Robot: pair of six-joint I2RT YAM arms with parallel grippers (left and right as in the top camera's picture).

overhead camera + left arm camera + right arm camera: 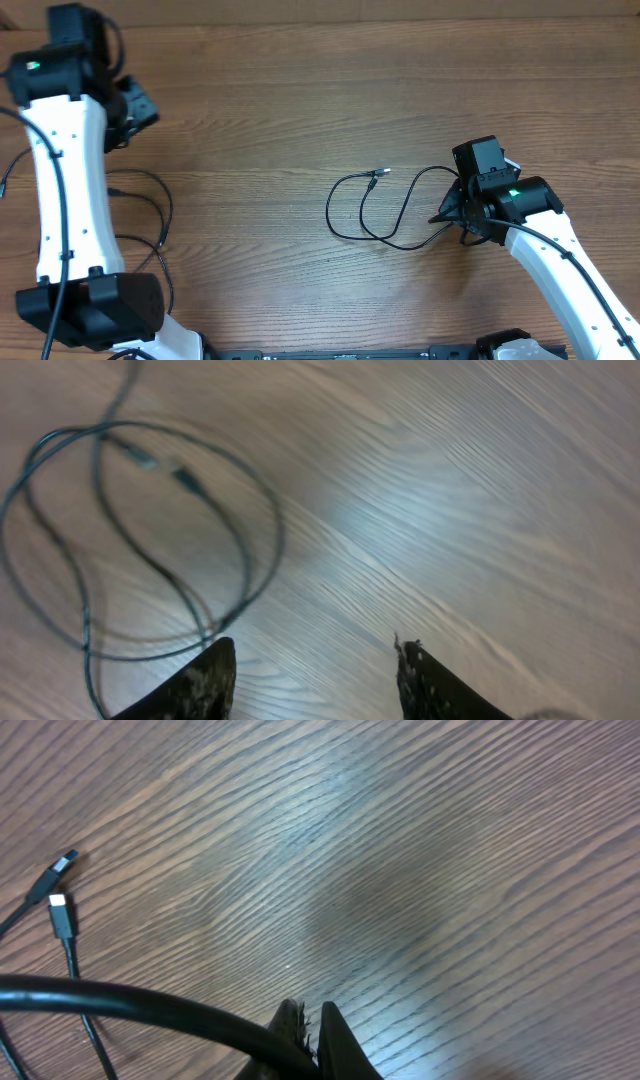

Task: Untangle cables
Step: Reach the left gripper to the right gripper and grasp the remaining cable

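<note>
One thin black cable (329, 212) lies in loops at the table's middle, its plug ends (380, 174) pointing right. My right gripper (445, 213) is shut on this cable's right end. In the right wrist view the jaws (310, 1030) pinch the black cord (130, 1000), and two small plug ends (60, 885) lie at the left. A second black cable (168, 205) loops at the left beside my left arm. My left gripper (138, 108) is open and empty above the far left; in its wrist view (315, 660) a blurred cable coil (275, 530) lies ahead and to the left.
The wooden table (300, 80) fills the view. Thicker black wires (10, 175) run along the left arm at the left edge. The arms' bases stand at the front edge.
</note>
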